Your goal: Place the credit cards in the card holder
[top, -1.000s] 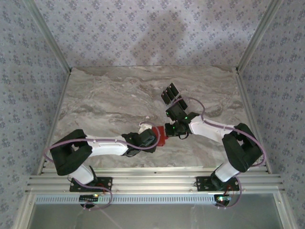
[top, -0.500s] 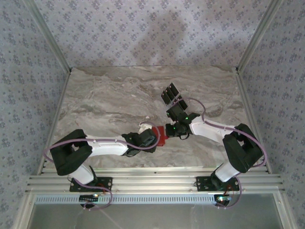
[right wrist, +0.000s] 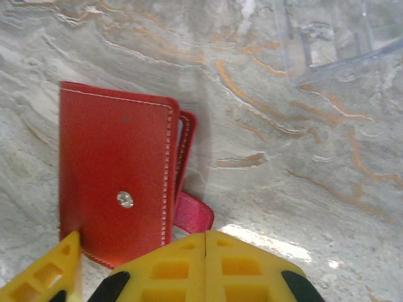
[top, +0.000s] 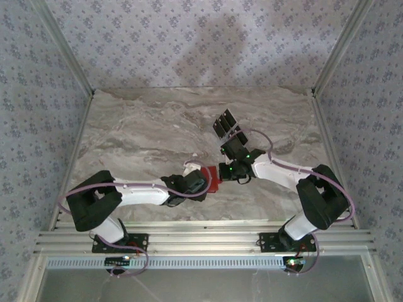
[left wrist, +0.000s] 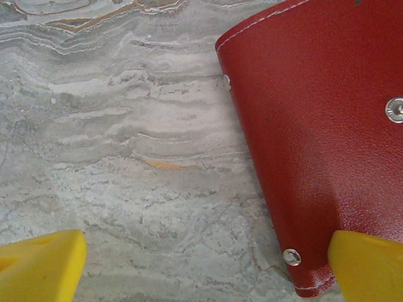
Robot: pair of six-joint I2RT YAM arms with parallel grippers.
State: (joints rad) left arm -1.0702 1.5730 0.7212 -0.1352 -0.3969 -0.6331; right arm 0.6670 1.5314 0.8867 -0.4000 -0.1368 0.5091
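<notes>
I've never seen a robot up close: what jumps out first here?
The red wallet stands out in the middle of the marble table. It is flanked by the left hand and right hand, whose fingers are bright yellow. Farther back sit the black cards.

Left arm [top: 135, 192] elbow folded near-left, forearm reaching right; left gripper [left wrist: 201, 270] low, fingers spread wide. Right arm [top: 283, 170] mirrors it, reaching left; right gripper [right wrist: 206, 245] fingers pressed together. Grippers nearly meet mid-table.
</notes>
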